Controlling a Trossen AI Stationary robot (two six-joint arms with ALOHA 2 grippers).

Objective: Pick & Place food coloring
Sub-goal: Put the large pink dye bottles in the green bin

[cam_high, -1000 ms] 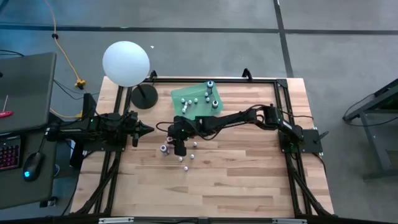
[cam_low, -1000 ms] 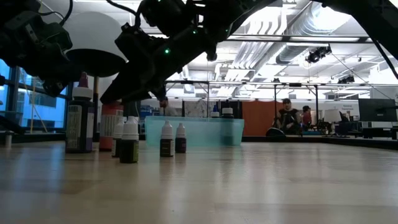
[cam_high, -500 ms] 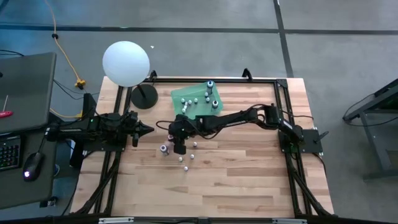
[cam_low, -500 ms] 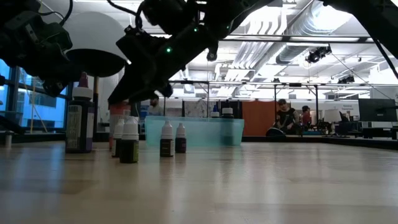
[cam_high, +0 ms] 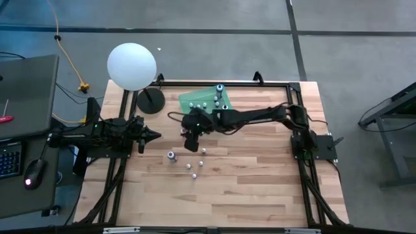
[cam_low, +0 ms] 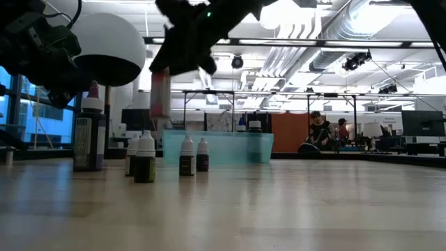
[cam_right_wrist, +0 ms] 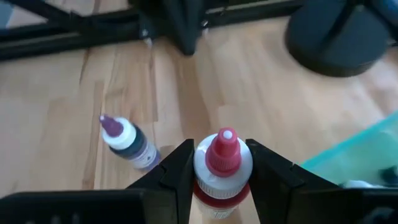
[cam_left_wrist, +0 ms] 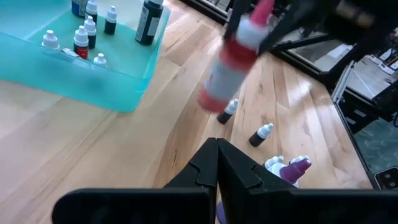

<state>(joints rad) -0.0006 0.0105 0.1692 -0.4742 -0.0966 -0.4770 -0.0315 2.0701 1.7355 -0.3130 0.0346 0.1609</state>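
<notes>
My right gripper (cam_high: 192, 140) is shut on a red food coloring bottle (cam_low: 160, 94) with a red cap, held in the air above the table between the loose bottles and the green tray (cam_high: 207, 104). The tray holds several small bottles (cam_left_wrist: 81, 34). On the wood stand a purple-capped bottle (cam_high: 171, 156) and several tiny white-capped bottles (cam_high: 194, 170), each on its base. My left gripper (cam_left_wrist: 216, 163) waits shut at the table's left side, pointing toward the bottles. My right gripper pinches the red bottle at its white shoulder (cam_right_wrist: 222, 174), just under the red cap, between its two fingers (cam_right_wrist: 179, 169). The fingers come from above. The bottle hangs below them, lifted clear of the table and roughly upright.
A big white globe lamp (cam_high: 132, 65) on a dark round base (cam_high: 151, 101) stands at the table's far left corner. A black frame (cam_high: 296, 104) borders the table. Bare wood (cam_high: 247, 182) lies toward the near and right sides. People sit in the room far behind.
My right gripper has risen and moved toward the table's far edge and the green tray, carrying the red bottle. The bottle stood on the wood among the others a second ago and is now lifted clear. The other bottles have stayed in place.
</notes>
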